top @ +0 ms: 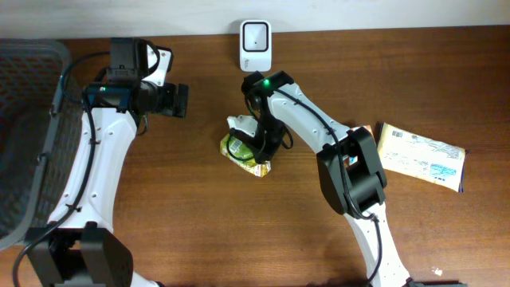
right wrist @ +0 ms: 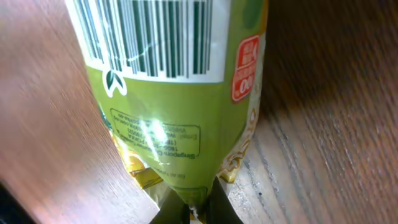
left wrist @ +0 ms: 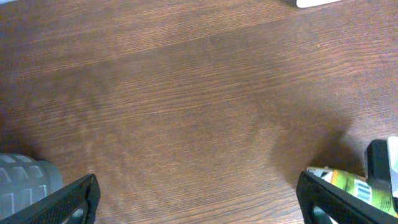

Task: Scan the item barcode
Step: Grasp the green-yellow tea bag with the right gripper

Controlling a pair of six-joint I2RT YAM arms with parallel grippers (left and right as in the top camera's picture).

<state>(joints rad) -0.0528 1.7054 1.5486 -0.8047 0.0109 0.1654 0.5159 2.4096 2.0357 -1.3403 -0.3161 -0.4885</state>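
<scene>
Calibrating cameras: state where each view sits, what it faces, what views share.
Overhead: above the table, looking down; left arm, right arm, scanner, green packet.
Left wrist: on the left arm, facing bare wood; open left tool at bottom corners.
Right wrist: on the right arm, close on the packet's barcode; right tool shut on its edge.
Shared: all show the green packet.

Barcode (right wrist: pixel 149 37) cut by top edge; packet (top: pixel 237 150) seemingly half-hidden under right arm (top: pixel 303 115).
</scene>
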